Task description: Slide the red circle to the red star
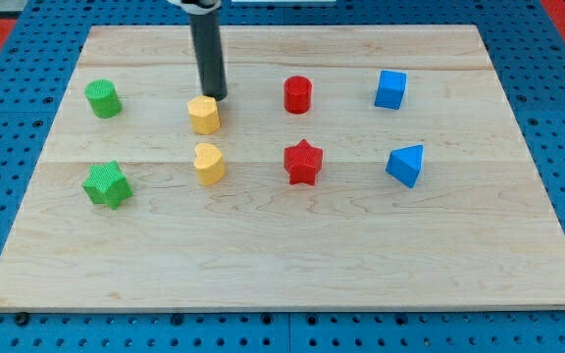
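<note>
The red circle (297, 95) stands upright on the wooden board, right of centre near the view's top. The red star (303, 162) lies just below it, a short gap apart. My tip (215, 97) rests on the board at the top edge of the yellow hexagon block (204, 115), well to the left of the red circle. The rod rises from it to the view's top edge.
A yellow heart (209, 163) lies below the yellow hexagon. A green circle (103, 99) and a green star (106, 184) sit at the left. A blue cube (390, 89) and a blue wedge-like block (406, 165) sit at the right. The wooden board (282, 255) lies on a blue pegboard.
</note>
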Motion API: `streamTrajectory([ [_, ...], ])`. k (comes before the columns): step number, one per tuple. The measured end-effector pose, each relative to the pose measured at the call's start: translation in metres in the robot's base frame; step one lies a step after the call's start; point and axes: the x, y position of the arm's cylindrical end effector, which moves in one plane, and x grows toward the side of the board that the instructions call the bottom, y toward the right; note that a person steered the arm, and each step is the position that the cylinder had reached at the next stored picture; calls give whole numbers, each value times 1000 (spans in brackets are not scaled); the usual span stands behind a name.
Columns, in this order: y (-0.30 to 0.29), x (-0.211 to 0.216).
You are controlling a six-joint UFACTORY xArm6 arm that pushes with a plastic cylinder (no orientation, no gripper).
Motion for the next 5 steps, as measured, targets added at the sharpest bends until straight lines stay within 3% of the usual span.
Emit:
streamTrajectory([
  [1,-6,1],
  [3,-6,59],
  [4,-6,62],
  [5,-6,37],
])
